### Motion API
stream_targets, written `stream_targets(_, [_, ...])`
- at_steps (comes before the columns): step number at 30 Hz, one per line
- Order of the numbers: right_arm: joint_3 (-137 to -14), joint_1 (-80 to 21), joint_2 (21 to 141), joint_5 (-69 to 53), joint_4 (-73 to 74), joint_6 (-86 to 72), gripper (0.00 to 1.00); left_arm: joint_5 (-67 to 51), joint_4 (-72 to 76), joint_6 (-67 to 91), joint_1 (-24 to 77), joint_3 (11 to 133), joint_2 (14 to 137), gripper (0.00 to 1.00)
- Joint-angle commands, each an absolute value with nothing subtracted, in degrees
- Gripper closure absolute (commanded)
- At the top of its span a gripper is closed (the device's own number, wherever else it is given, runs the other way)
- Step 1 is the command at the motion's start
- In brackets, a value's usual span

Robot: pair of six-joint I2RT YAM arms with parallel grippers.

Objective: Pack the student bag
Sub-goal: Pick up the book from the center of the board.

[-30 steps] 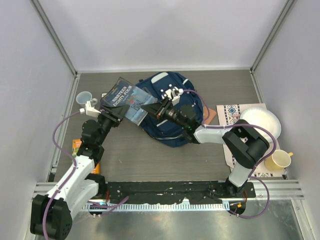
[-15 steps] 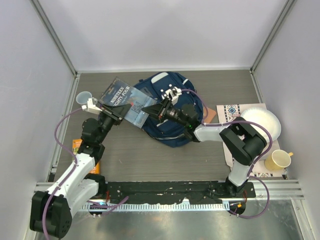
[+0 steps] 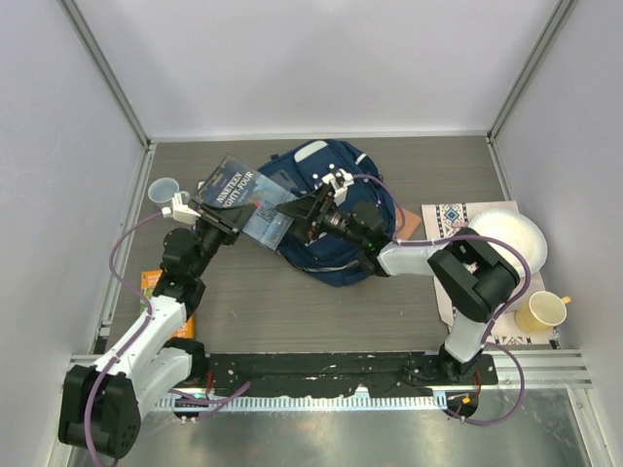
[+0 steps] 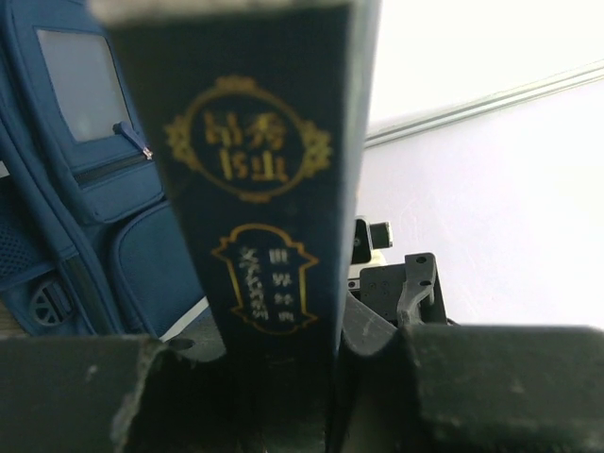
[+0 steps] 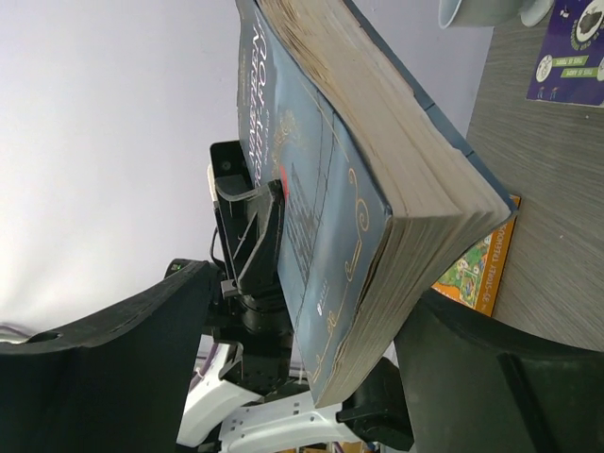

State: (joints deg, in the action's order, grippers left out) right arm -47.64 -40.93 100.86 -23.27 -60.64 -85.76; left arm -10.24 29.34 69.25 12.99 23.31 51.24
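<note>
The left pincer (image 3: 216,222) clamps the book (image 3: 241,199) by 1 edge; the right pincer (image 3: 297,212), jaws wide, straddles its far corner. The book's long axis points rightward at the student bag (image 3: 326,258), which lies on the worktop (image 3: 273,311) under the right arm, the nearer of the 2.

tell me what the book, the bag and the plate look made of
Book: paper, going by the yellowed, rough page block. The cover looks like smooth card with gold print.
Bag: woven navy fabric with a matte finish, stitched seams and a zip.
Plate: plain matte white, probably paper or plastic. The view from above cannot settle which.
</note>
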Motion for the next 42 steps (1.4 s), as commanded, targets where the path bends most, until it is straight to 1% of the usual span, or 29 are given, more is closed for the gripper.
stream_targets(1, [-47.99, -42.01, 99.75, -21.89, -64.34, -87.62, 0.20, -9.93, 40.42, 71.80, 12.83, 24.08, 51.94, 1.00])
stream_targets(6, [-46.94, -42.98, 100.63, -18.91, -63.46, -89.82, 0.18, -9.23, 41.48, 72.07, 12.83, 24.08, 51.94, 1.00])
stream_targets(13, [-47.37, -43.86, 102.56, -18.54, -68.19, -91.14, 0.18, -10.01, 41.83, 72.24, 12.83, 24.70, 52.38, 1.00])
stream_targets(14, [-47.46, -43.86, 102.92, -18.28, -69.51, -91.49, 0.19, -10.19, 42.18, 72.51, 12.83, 24.52, 52.73, 1.00])
stream_targets(15, [-47.63, -43.94, 103.27, -18.02, -71.44, -91.76, 0.24, -10.37, 42.71, 73.12, 12.83, 24.26, 52.82, 1.00])
stream_targets(21, [-51.41, -43.86, 107.05, -18.98, -75.32, -93.95, 0.35, -11.43, 43.07, 73.91, 12.83, 23.03, 52.74, 1.00])
stream_targets(22, [-51.85, -43.77, 107.14, -18.90, -75.50, -93.96, 0.38, -11.43, 43.07, 73.83, 12.83, 22.77, 52.56, 1.00])
stream_targets(23, [-51.94, -43.77, 106.96, -18.55, -75.59, -93.52, 0.44, -11.34, 43.07, 73.92, 12.83, 22.50, 52.47, 1.00])
stream_targets(25, [-51.77, -43.68, 106.44, -18.11, -75.06, -92.82, 0.45, -11.42, 42.98, 73.83, 12.83, 22.41, 52.12, 1.00])
stream_targets(26, [-51.59, -43.51, 106.17, -17.93, -74.62, -92.29, 0.53, -11.69, 42.72, 73.83, 12.83, 22.33, 52.12, 1.00])
stream_targets(28, [-51.33, -43.16, 105.73, -17.75, -74.62, -92.02, 0.63, -11.60, 42.80, 73.92, 12.83, 22.15, 52.12, 1.00])
stream_targets(29, [-51.15, -42.98, 105.65, -17.58, -74.62, -91.93, 0.74, -11.86, 42.63, 73.92, 12.83, 22.15, 52.12, 1.00])
stream_targets(31, [-50.54, -42.80, 105.29, -17.58, -74.53, -91.67, 0.85, -12.13, 42.45, 73.83, 12.83, 22.24, 52.56, 1.00])
stream_targets(32, [-50.19, -42.72, 104.94, -17.40, -74.36, -91.50, 0.99, -12.91, 42.36, 73.74, 12.83, 22.32, 52.82, 0.99])
stream_targets(33, [-49.84, -42.37, 104.68, -17.40, -73.83, -90.80, 0.99, -13.35, 42.19, 73.48, 12.83, 22.50, 52.91, 0.95])
stream_targets(34, [-49.22, -42.19, 103.72, -17.40, -73.48, -90.18, 0.99, -13.88, 41.67, 72.95, 12.83, 23.11, 53.08, 0.79])
stream_targets(35, [-48.87, -41.93, 103.01, -17.40, -72.78, -89.48, 0.99, -14.32, 39.31, 71.30, 12.83, 23.55, 53.00, 0.68])
stream_targets(38, [-46.41, -40.00, 96.96, -15.21, -65.07, -84.39, 0.99, -15.29, 31.77, 67.60, 12.83, 25.92, 51.86, 0.39])
stream_targets(39, [-45.88, -39.29, 94.51, -14.51, -58.25, -82.11, 0.99, -15.21, 29.55, 64.72, 12.92, 26.54, 51.51, 0.32])
stream_targets(40, [-44.40, -37.55, 92.22, -12.15, -55.23, -78.35, 0.99, -15.12, 27.27, 63.21, 12.83, 28.02, 51.07, 0.22])
stream_targets(41, [-44.04, -36.57, 86.98, -10.74, -51.28, -76.14, 0.99, -15.12, 22.98, 61.71, 12.83, 28.73, 50.46, 0.19])
stream_targets(42, [-44.03, -35.52, 84.31, -9.50, -40.89, -73.94, 0.99, -15.03, 20.85, 58.31, 12.83, 29.44, 50.19, 0.16])
